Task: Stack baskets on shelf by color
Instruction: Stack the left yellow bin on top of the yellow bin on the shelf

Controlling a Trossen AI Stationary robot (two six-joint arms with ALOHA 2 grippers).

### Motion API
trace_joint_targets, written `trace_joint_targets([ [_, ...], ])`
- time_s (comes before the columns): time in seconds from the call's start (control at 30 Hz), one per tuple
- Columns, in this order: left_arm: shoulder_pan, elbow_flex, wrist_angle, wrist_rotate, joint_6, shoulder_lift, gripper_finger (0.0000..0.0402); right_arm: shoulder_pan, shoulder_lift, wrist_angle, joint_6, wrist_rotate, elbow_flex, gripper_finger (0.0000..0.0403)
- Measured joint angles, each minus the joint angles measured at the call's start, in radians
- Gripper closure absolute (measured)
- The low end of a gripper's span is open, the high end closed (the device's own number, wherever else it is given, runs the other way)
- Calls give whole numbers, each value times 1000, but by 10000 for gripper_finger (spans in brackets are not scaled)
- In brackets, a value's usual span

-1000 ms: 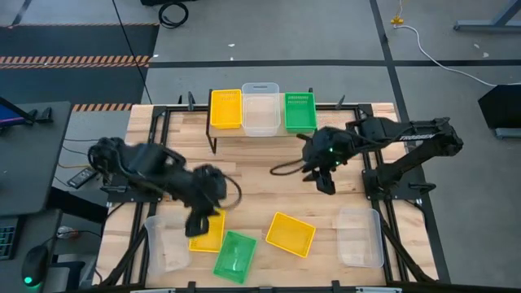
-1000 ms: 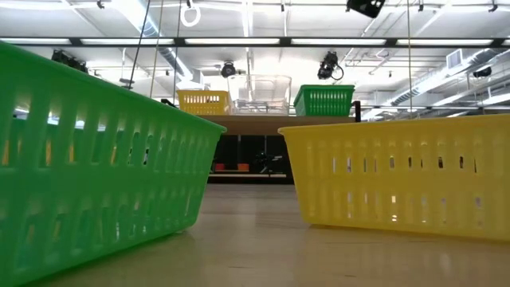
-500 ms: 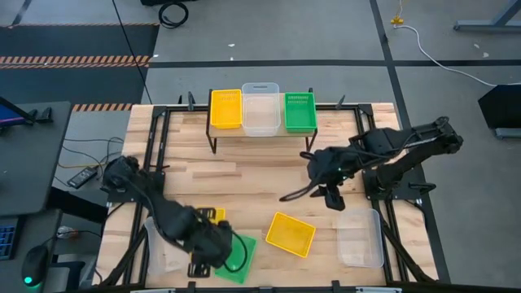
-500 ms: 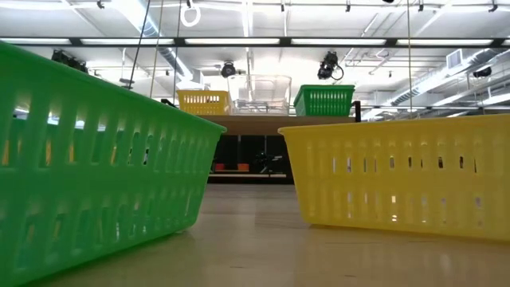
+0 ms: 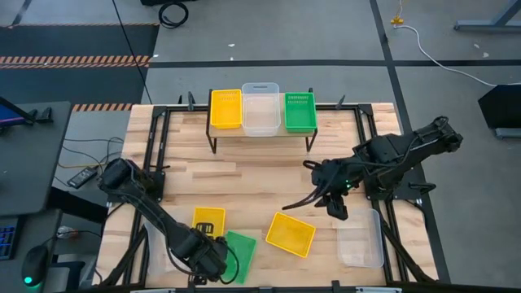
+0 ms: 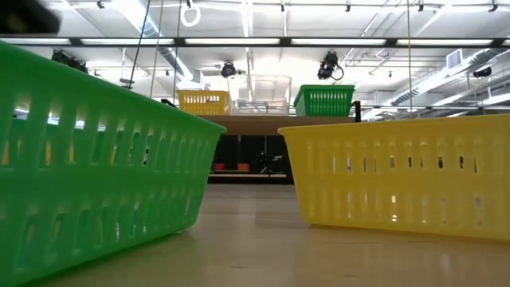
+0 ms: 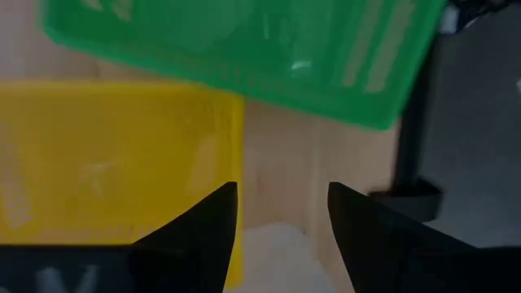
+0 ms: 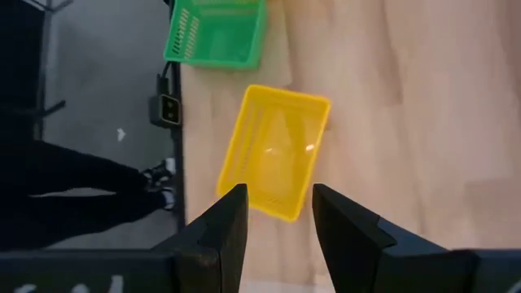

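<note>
green basket (image 5: pixel 238 254) beside yellow basket (image 5: pixel 208 225).

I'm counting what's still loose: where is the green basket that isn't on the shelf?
In the high view the green basket lies at the table's near edge, left of centre, beside a yellow basket and next to the left gripper.

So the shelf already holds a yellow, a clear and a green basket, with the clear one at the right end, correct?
Not quite. In the high view the shelf holds all three, but the clear basket sits in the middle; the green basket is at the right end, and the yellow basket at the left.
</note>
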State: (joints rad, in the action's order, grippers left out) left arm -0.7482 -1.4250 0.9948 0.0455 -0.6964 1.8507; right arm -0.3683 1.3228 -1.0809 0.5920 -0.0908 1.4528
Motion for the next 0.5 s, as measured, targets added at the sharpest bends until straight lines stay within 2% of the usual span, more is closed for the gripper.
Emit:
trace_joint_targets([
  [0.13,-20,85,-80,5,-10,-1,200,-44,0,-12,75,-15,0,257],
  [0.3,-25,143,-130,-49,-32,-1,200,-95,0,-79,163,4,0,257],
  [0.5,-12,169,-114,-62,-33,-2,209,-194,0,-217,267,-5,0,257],
])
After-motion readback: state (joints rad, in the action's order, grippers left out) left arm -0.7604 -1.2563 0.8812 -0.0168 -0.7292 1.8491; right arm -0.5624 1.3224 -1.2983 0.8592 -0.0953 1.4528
